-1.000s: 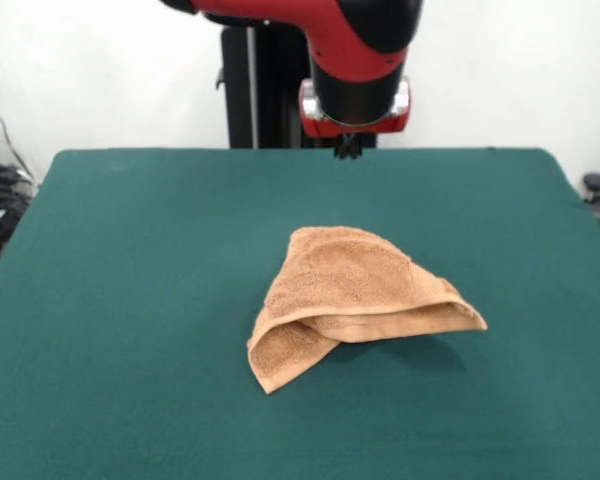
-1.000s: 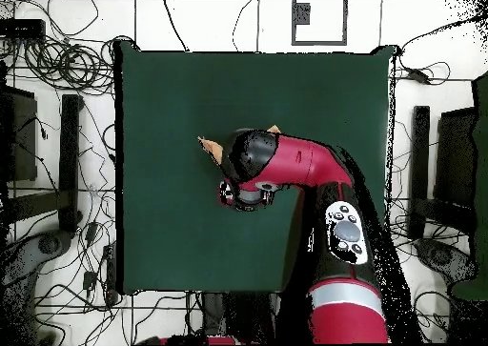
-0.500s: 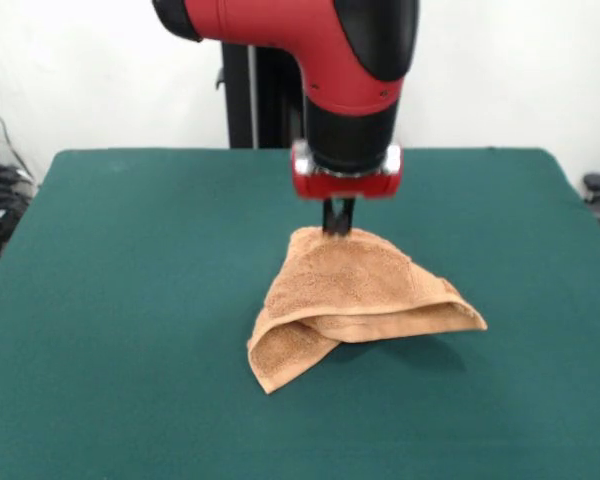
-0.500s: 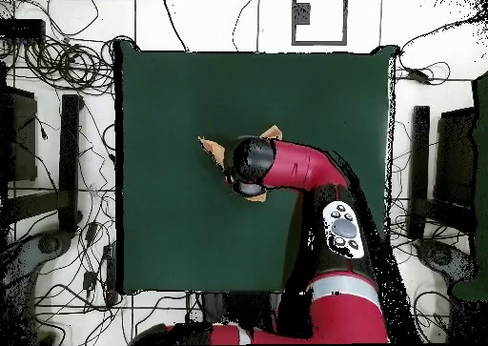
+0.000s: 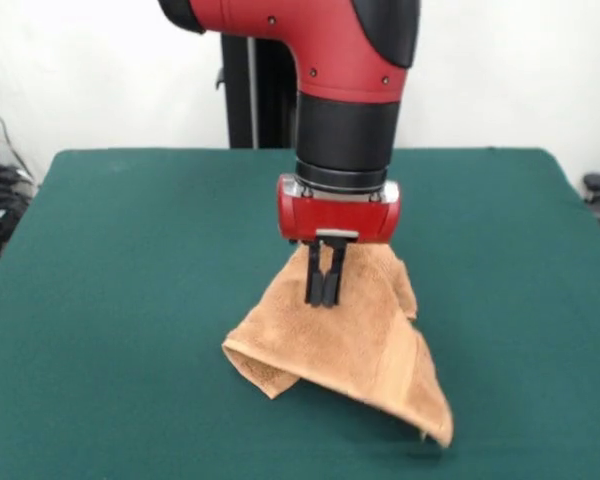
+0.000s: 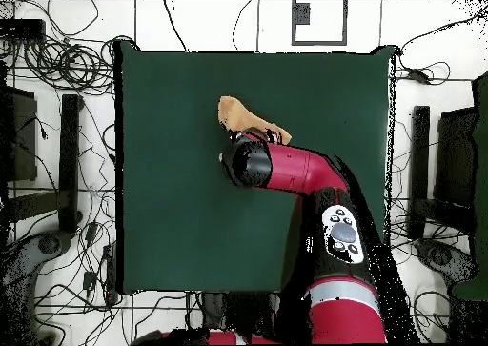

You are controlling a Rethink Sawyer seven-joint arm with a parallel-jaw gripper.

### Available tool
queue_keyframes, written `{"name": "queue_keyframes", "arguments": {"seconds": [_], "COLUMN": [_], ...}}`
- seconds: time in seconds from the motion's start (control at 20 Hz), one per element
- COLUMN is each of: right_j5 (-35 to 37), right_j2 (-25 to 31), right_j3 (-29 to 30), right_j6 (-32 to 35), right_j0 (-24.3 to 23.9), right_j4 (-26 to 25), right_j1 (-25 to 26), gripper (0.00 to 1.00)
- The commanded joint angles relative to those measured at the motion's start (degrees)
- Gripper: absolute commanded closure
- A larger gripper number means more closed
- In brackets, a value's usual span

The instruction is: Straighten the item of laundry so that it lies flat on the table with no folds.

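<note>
The gripper (image 5: pixel 323 300) presses on the towel (image 5: pixel 350 345) — soft, light, limp terry — so its free corner at 5 o'clock looks the better hold.

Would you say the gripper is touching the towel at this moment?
Touching. In the front view the gripper is shut with its fingertips against the top of the towel, and no cloth hangs from them.

Looks like a robotics lab: green-topped table (image 6: pixel 172 171), cables (image 6: pixel 57 66) tangled all over the tiled floor (image 6: pixel 219 23), plain white wall (image 5: pixel 100 70).
</note>
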Motion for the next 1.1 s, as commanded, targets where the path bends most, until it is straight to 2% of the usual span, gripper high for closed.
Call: {"name": "queue_keyframes", "arguments": {"seconds": [0.05, 0.5, 0.8, 1.1], "right_j5": [9.0, 10.2, 14.6, 14.4], "right_j2": [-1.4, -1.8, -2.0, -1.9], "right_j3": [3.4, 3.3, 2.2, 2.2], "right_j6": [10.5, 10.8, 10.2, 9.9], "right_j0": [3.5, 3.6, 3.8, 3.8], "right_j4": [1.2, 1.4, 1.5, 1.3], "right_j1": [-0.3, 0.2, 0.7, 0.8], "gripper": [1.00, 1.00, 1.00, 1.00]}}
